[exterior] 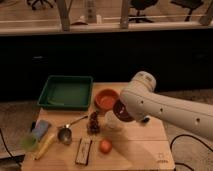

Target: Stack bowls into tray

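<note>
Camera view: the white arm reaches in from the right, and its claw (119,108) — mostly hidden behind the arm's end — is clamped on the dark brown bowl (125,115). The bowl hangs tilted just above the white cup (112,122), over the tabletop (145,146). The orange-red bowl (106,98) sits mouth-up just beside the green tray (49,100) (long axis left to right, along the far edge). Both bowls are outside the tray.
</note>
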